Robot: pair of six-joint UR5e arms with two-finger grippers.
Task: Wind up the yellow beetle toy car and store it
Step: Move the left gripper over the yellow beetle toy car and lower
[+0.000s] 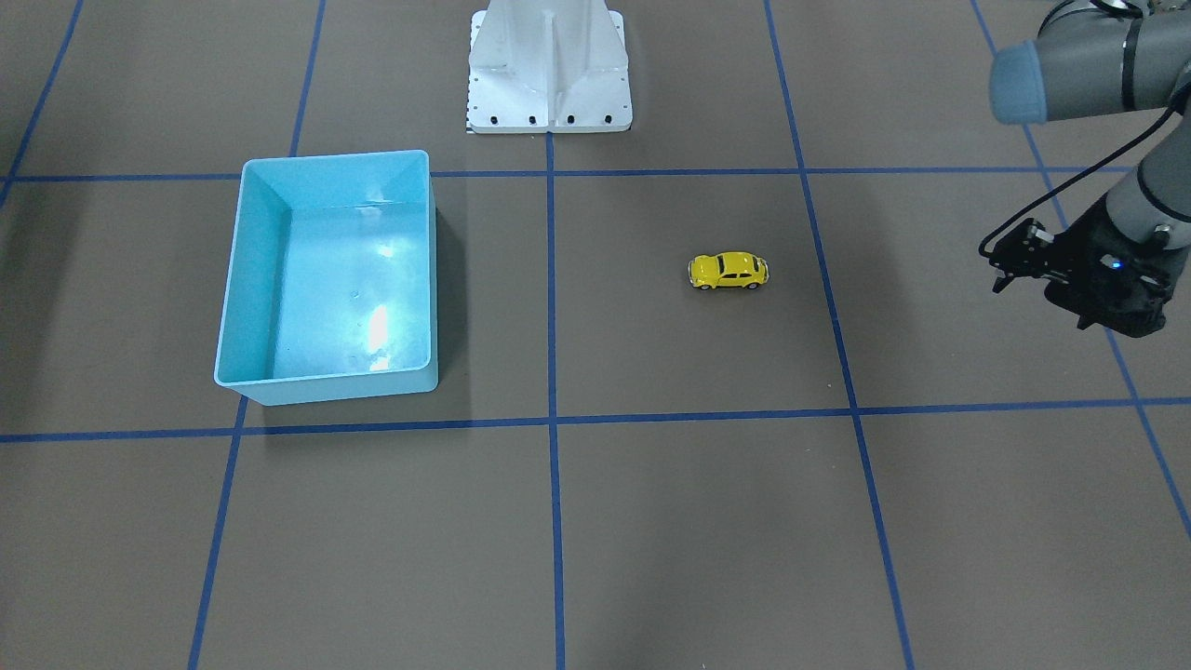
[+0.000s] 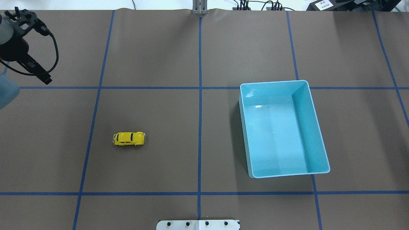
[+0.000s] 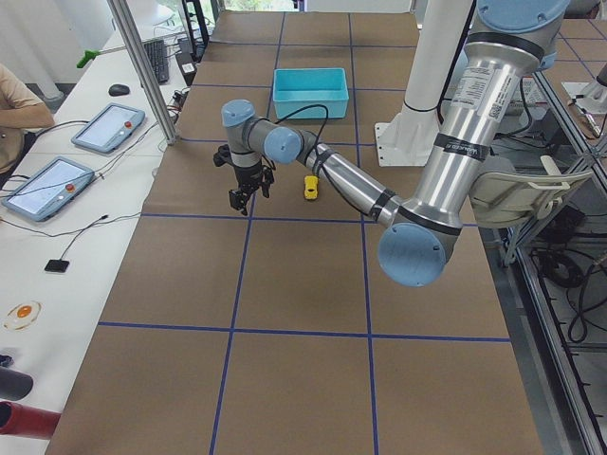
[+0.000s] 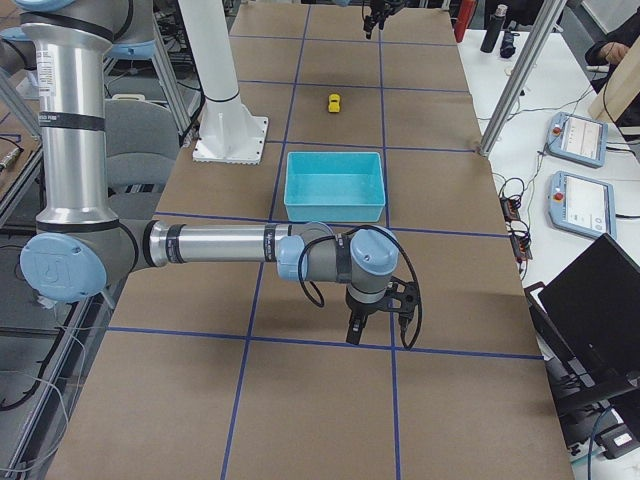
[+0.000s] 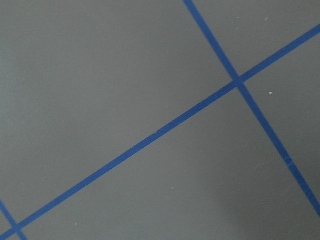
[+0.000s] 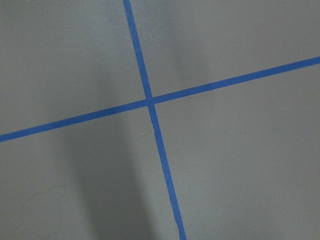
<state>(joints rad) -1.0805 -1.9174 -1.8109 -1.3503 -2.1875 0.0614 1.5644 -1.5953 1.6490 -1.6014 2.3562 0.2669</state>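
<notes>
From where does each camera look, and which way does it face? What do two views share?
Front-facing: across the table, facing the robot's base; left arm at the right edge.
Overhead: behind the robot, looking forward and down; left arm at top left.
Left: at the table's left end, looking along it; left arm near.
Right: at the table's right end; right arm near.
Left wrist: looking down at tape; no body shows.
Right wrist: the same, over a tape crossing.
Shared: all four exterior views show the car and bin.

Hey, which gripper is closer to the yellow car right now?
Left. The left gripper hangs over the table beside the car, on the side away from the bin. The right gripper is beyond the bin, much farther off.
</notes>
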